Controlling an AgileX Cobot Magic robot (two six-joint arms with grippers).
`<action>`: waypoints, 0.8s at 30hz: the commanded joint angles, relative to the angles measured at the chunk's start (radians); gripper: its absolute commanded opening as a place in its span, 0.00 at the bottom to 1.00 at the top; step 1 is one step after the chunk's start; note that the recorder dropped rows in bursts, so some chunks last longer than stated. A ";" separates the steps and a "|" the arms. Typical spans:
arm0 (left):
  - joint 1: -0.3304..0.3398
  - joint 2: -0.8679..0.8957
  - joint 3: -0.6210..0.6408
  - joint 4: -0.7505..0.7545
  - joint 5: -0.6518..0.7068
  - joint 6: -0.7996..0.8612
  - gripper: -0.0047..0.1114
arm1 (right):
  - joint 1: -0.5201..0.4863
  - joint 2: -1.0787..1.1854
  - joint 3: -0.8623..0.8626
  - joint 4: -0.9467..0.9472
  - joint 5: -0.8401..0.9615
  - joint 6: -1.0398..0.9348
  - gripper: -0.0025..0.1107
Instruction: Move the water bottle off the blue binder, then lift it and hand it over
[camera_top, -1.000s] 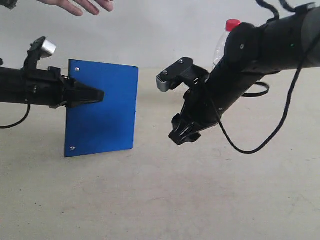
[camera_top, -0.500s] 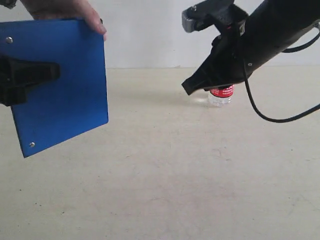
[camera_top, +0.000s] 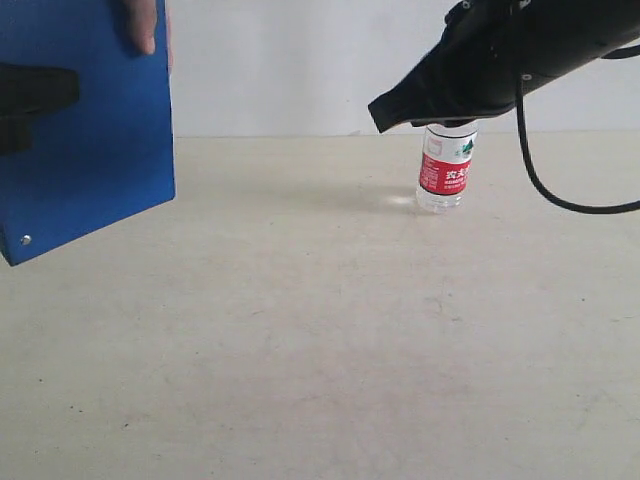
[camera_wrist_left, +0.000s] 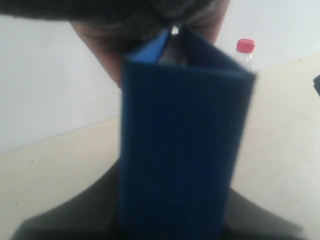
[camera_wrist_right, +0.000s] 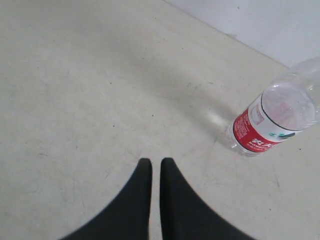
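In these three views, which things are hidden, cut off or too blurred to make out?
1. Exterior view: the right arm covers the water bottle's cap and neck.
2. Exterior view: the top edge cuts off the person's hand; only a finger on the blue binder shows.
3. Left wrist view: the binder, close and blurred, hides the left gripper's fingertips.

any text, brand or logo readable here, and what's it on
Red-and-white label on the small clear plastic water bottle: white Chinese characters and a green logo, too small and blurred to read.
Flat royal-blue binder: no text, only a silver rivet.
Nothing else shows writing.
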 joint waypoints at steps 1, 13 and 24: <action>0.000 -0.015 -0.013 -0.047 -0.106 -0.010 0.23 | 0.000 -0.010 0.002 -0.009 0.032 0.005 0.03; 0.002 -0.028 -0.013 0.028 -0.146 -0.118 0.66 | 0.000 -0.043 0.002 -0.009 0.033 0.008 0.03; 0.002 -0.282 0.122 0.482 -0.311 -0.662 0.08 | 0.000 -0.617 0.002 -0.334 0.010 0.154 0.03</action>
